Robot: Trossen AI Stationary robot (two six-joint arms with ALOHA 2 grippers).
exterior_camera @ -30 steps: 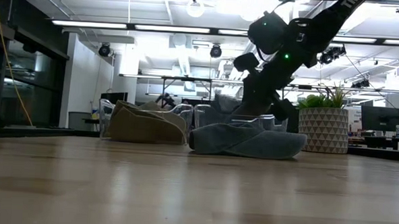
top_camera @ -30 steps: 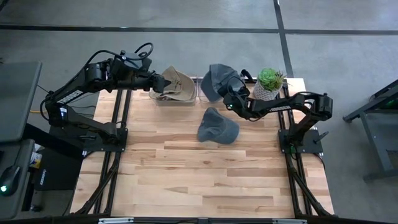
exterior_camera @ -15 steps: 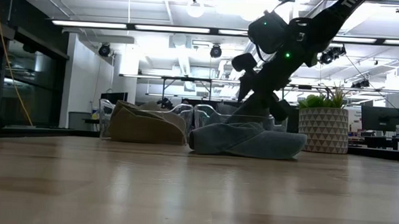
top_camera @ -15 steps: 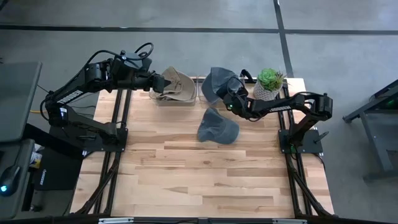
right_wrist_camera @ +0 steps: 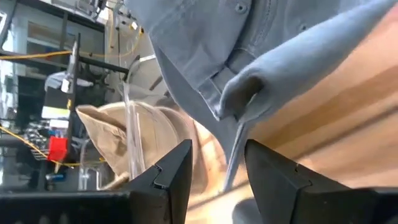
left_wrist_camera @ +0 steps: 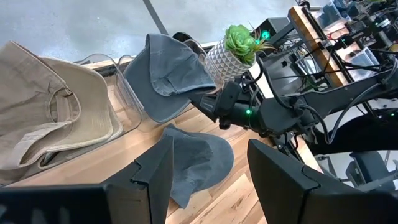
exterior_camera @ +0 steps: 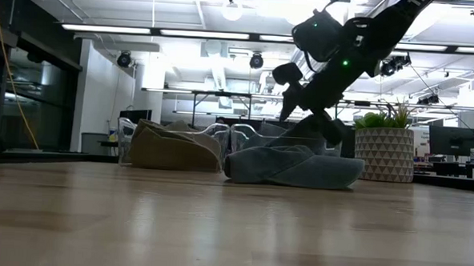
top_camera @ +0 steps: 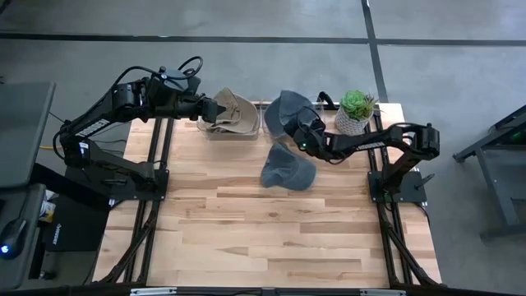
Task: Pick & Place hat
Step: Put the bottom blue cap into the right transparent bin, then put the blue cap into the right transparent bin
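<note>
Hats: a grey hat (top_camera: 288, 167) lies flat on the table (top_camera: 271, 238); another grey cap (top_camera: 286, 109) rests in a clear bin by the right gripper (top_camera: 296, 136), fingers parted, empty. Left gripper (top_camera: 219, 111), parted, hovers by the tan hat (top_camera: 234, 111).

This is a robotics lab or workshop hall. Two dark arms are bolted to black metal frames (top_camera: 152, 177) at the side edges of a butcher-block table (top_camera: 263, 234) standing on a bare concrete floor (top_camera: 246, 20) with dark seams. Across the table, fluorescent strip lights (exterior_camera: 169, 31), exposed ceiling ducts, hanging cameras, benches and a monitor (exterior_camera: 451, 141) fill the open room.
</note>
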